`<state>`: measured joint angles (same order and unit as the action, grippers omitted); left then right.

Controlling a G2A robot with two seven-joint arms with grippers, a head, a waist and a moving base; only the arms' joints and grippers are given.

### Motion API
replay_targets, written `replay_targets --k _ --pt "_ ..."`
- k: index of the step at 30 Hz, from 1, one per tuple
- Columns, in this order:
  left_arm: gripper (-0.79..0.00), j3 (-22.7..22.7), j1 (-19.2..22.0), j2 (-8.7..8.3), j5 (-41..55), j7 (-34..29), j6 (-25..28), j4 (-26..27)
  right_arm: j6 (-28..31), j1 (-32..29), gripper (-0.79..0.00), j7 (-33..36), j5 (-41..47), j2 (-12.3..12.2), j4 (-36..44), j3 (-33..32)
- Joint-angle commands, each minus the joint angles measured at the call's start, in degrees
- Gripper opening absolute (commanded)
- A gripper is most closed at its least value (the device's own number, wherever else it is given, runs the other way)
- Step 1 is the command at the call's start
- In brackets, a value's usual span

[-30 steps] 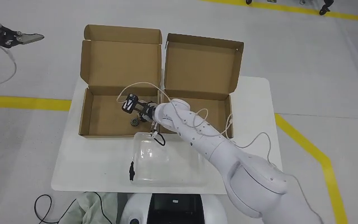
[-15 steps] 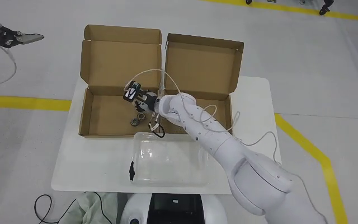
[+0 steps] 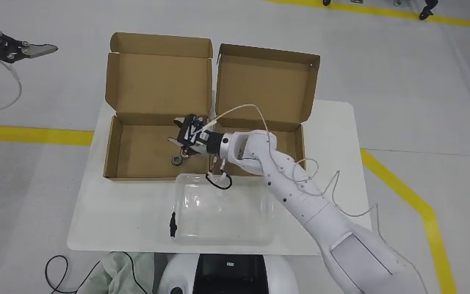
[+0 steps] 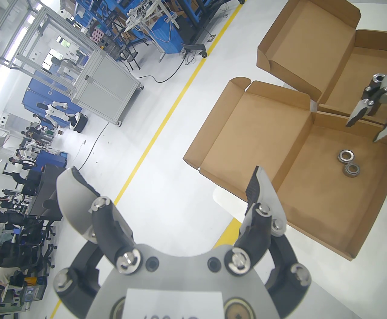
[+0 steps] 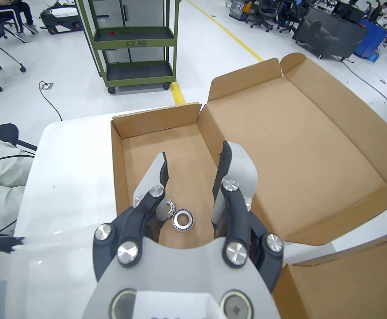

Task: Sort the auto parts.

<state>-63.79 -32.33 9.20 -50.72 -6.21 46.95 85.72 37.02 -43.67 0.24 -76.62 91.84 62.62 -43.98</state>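
Bearings (image 5: 181,219) lay side by side in the cardboard box (image 5: 136,157), just under your right arm's jaws, which were partly open and held nothing.

robotics lab, yellow floor line (image 4: 165,120), blue workbenches (image 4: 164,28), green cart (image 5: 137,37), office chairs (image 5: 266,18)

R end effector (image 3: 183,138) hung over L cardboard box (image 3: 139,151), near a bearing (image 3: 176,159) inside. 2nd box (image 3: 264,92) sat beside it; clear bin (image 3: 220,213) at tabletop (image 3: 330,169) front edge.
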Motion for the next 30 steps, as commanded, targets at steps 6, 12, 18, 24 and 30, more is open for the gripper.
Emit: replay_targets --k 6,12,18,24,30 --pt "0.000 0.0 0.0 0.00 0.0 0.0 0.0 0.0 1.1 -12.8 -0.471 5.5 -2.6 -4.7 14.7 -9.8" --pt "0.000 0.0 0.0 0.00 0.0 0.0 0.0 0.0 1.5 -22.1 -0.332 8.8 -5.2 -7.3 24.6 -15.9" --pt "0.000 0.0 0.0 0.00 0.0 0.0 0.0 0.0 0.8 -31.2 -0.114 10.3 -7.3 -9.4 33.7 -21.6" --pt "0.000 0.0 0.0 0.00 0.0 0.0 0.0 0.0 -0.5 -40.5 0.000 6.4 -8.5 -11.2 40.7 -29.0" --pt "0.000 0.0 0.0 0.00 0.0 0.0 0.0 0.0 -4.1 -50.5 0.000 0.7 -11.2 -12.6 47.6 -35.4"
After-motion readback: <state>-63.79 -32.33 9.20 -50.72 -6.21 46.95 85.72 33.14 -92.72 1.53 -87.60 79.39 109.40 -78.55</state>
